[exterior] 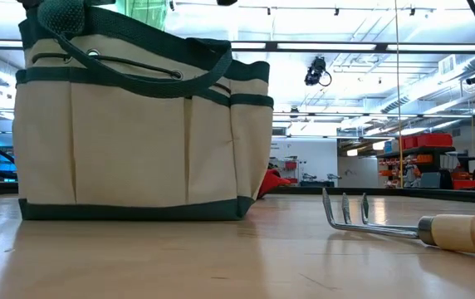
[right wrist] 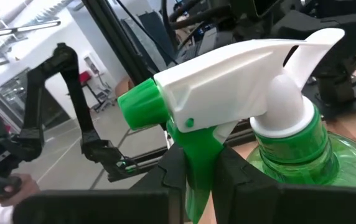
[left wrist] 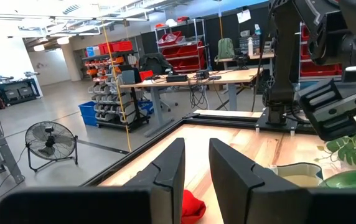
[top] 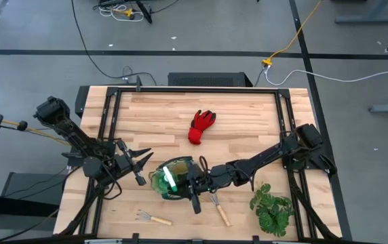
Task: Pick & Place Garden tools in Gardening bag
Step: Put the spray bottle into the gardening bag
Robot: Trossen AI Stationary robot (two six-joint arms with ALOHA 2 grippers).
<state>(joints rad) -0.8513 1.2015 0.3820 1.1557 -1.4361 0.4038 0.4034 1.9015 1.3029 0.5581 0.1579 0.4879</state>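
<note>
The cream gardening bag (exterior: 138, 124) with dark green trim stands on the table near the front middle, and also shows in the high view (top: 195, 163). My right gripper (top: 186, 180) is shut on the green spray bottle (right wrist: 315, 155) over the bag's open top, and the bottle just shows above the rim (exterior: 150, 10). My left gripper (top: 138, 165) is open and empty just left of the bag. The red glove (top: 201, 127) lies behind the bag. One rake (top: 154, 218) lies at the front left, another (top: 220, 210) right of the bag. The pruning shears are hidden. My right gripper pinches the spray bottle's green trigger (right wrist: 193, 155) between its two fingers, just under the white nozzle head (right wrist: 240, 68). The fingers come from the table's right side. The bottle is lifted clear of the table, over the bag's opening.
A leafy green plant (top: 272, 207) lies at the front right. Black frame rails (top: 106, 115) run along the table's left, right and far sides. There is bare wood around the glove.
</note>
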